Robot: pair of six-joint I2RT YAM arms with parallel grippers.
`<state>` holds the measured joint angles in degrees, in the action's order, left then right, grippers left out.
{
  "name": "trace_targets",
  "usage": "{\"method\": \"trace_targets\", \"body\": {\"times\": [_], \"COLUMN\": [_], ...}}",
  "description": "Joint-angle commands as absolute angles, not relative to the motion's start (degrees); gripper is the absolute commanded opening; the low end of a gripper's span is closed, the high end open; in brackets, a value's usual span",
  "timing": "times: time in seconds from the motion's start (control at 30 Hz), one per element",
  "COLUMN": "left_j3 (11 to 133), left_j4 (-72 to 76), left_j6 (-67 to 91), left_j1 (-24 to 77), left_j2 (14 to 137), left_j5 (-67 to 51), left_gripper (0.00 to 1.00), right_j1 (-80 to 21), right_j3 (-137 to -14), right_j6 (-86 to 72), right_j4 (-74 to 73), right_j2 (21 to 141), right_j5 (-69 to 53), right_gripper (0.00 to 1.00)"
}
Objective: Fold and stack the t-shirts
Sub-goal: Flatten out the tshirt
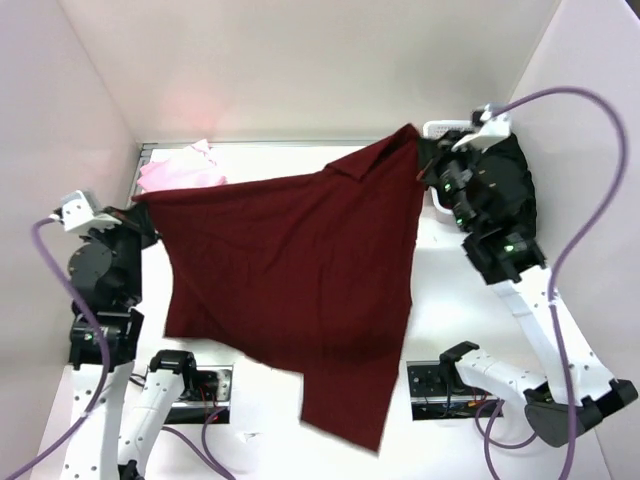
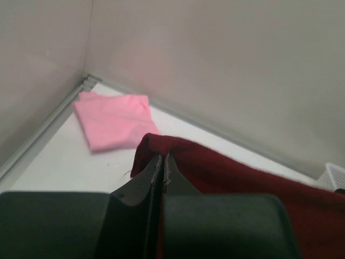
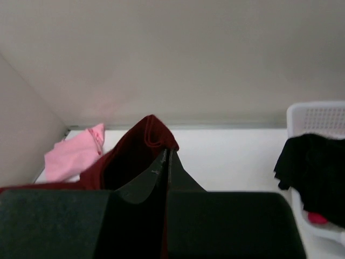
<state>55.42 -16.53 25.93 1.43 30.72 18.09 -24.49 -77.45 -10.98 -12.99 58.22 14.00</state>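
**Grip.** We are finding the left gripper [image 1: 140,207] closed on one corner of the maroon t-shirt [image 1: 300,280]. The right gripper [image 1: 421,152] is likewise closed on the far right corner. In both wrist views the jaws are pressing together, with red cloth bunching around their tips.

**Task item.** The maroon t-shirt is hanging stretched between the two arms. It is spreading over the middle of the table [image 1: 445,300] and drooping to a point at the near edge, between the arm bases. We cannot tell whether its lower part is touching the surface.

**Surroundings.**
- The pink t-shirt [image 1: 185,170] is lying folded in the far left corner, just beyond the left gripper. In the left wrist view it is sitting slightly overlapped by the maroon cloth.
- The white mesh basket [image 3: 318,116] is standing at the far right.
- The black t-shirt [image 3: 312,167] is draping over the basket's rim.
- A small red item [image 3: 318,218] is showing below the black cloth. We cannot identify it.
- In the top view the right arm's wrist is crowding directly in front of the basket and covering most of it.
- A purple cable [image 1: 560,92] is looping out from the right wrist toward the right wall [image 1: 600,50].

**Surface and room.** The table is showing white and bare to the right of the shirt. Pale panels are enclosing it: the left wall [image 1: 50,110], the far wall [image 1: 330,70] and the right wall. A metal strip [image 1: 280,143] is running along the foot of the far wall.
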Motion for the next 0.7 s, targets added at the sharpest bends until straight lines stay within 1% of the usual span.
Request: {"method": "trace_targets", "body": {"times": [0.0, 0.13, 0.37, 0.5, 0.67], "left_j3": [49.2, 45.6, 44.4, 46.5, 54.3], "left_j4": [-10.8, -8.2, -1.9, 2.5, 6.8], "left_j6": [28.3, 29.4, 30.1, 28.9, 26.4], "left_j1": [1.5, 1.5, 1.5, 1.5, 1.0], "left_j2": [30.5, 35.4, 44.3, 51.6, 62.2], "left_j5": [17.9, 17.9, 20.7, 20.7, 18.4], "left_gripper": [0.0, 0.0, 0.0, 0.0, 0.0], "right_j1": [-24.2, -24.2, -24.2, -24.2, -22.4], "right_j3": [-68.9, -63.8, -63.8, -65.9, -70.1], "right_j6": [-15.4, -15.4, -15.4, -14.9, -13.0], "right_j4": [-3.3, -0.1, 3.1, 6.2, 8.6], "right_j2": [58.1, 61.2, 68.3, 70.6, 74.1], "right_j5": [14.9, 16.0, 16.8, 19.9, 22.5], "right_gripper": [0.0, 0.0, 0.0, 0.0, 0.0]}}
